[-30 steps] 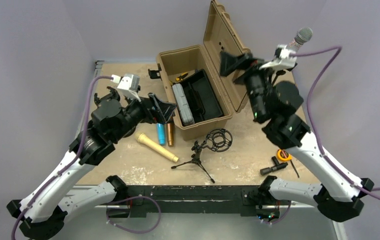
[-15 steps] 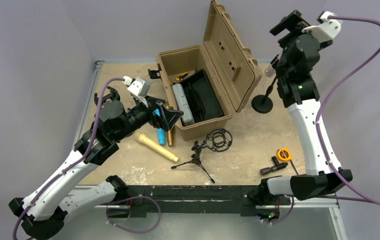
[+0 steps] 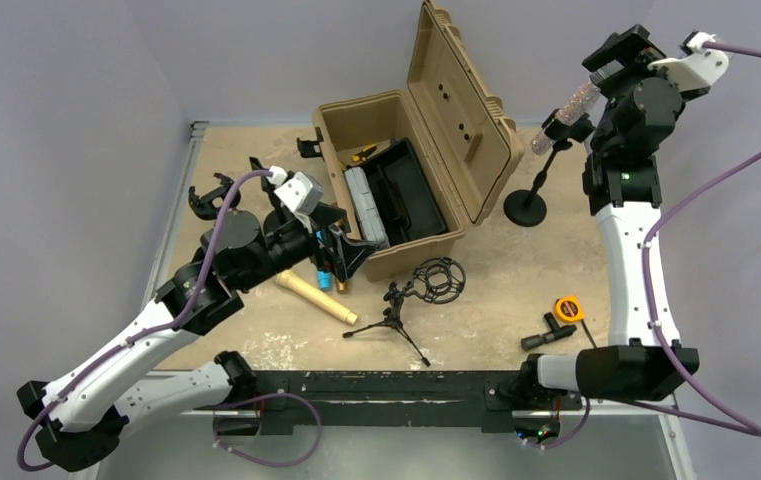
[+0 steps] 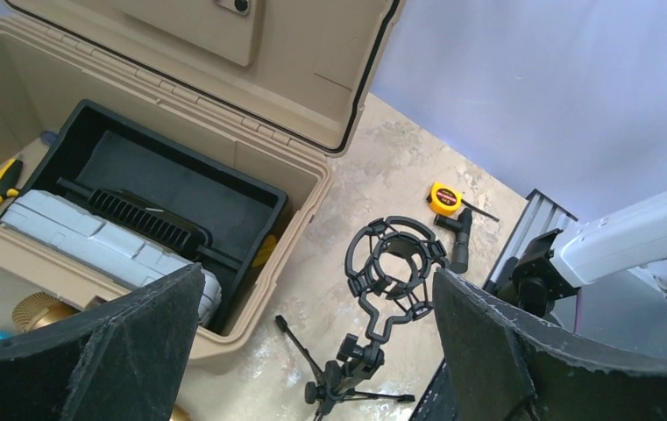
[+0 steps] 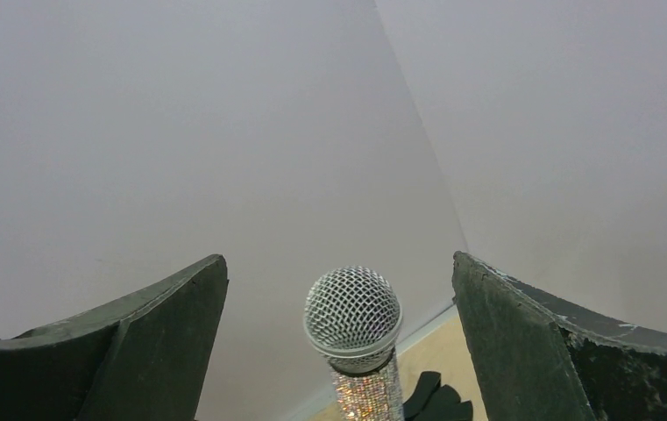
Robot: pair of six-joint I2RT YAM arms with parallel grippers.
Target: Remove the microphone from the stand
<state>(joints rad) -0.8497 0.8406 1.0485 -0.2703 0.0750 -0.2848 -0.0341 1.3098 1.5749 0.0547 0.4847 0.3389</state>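
While left fingers (image 4: pixel 93 351) and right fingers (image 5: pixel 110 351) gape, one microphone (image 5: pixel 353 311) sits on one stand (image 3: pixel 528 205).

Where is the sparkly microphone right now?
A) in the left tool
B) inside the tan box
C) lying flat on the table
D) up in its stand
D: the sparkly microphone sits tilted in its stand, with the right tool open around its head.
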